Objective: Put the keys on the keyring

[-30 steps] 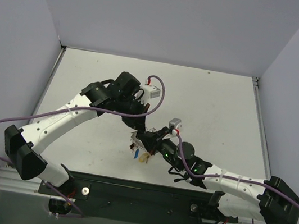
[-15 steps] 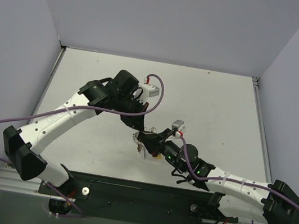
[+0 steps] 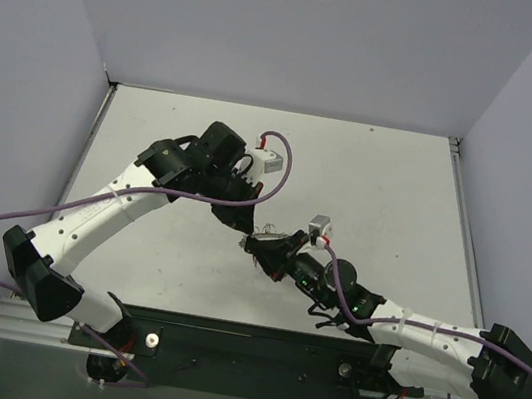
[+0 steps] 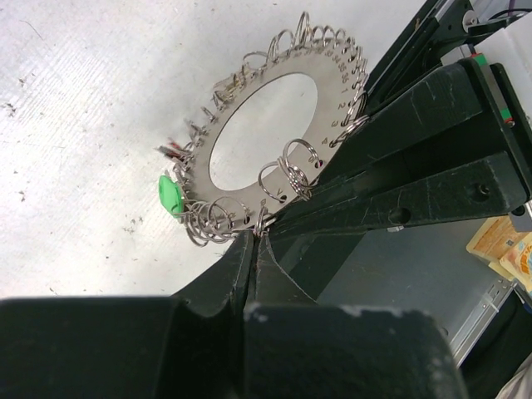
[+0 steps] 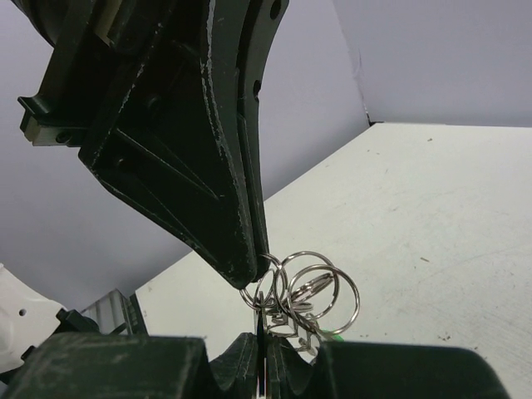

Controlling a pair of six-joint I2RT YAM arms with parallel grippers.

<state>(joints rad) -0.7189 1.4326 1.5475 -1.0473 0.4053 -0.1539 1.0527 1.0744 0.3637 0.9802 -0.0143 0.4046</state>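
Observation:
The keyring [image 4: 331,98], a flat silvery disc with a wide hole, has small wire rings all round its rim. It hangs above the table between both grippers. My left gripper [image 4: 253,239] is shut on a small ring at the disc's near rim. The right gripper [image 5: 264,353] is shut on the disc's edge, which shows as a thin plate between its fingers. Loose rings [image 5: 301,309] dangle beside it, under the left gripper's fingers [image 5: 208,166]. One green key [image 4: 170,193] hangs at the disc's left rim. From above, the two grippers meet at the keyring [image 3: 261,240].
A white table [image 3: 388,199] lies below, with grey walls on three sides. A black rail [image 3: 253,344] runs along the near edge at the arm bases. Purple cables [image 3: 0,218] loop off both arms. The right gripper's fingers [image 4: 399,191] crowd the disc's right side.
The coloured keys that hung below the grippers a second ago no longer show from above. The right arm has shifted right and stretched out. Both grippers have stayed shut.

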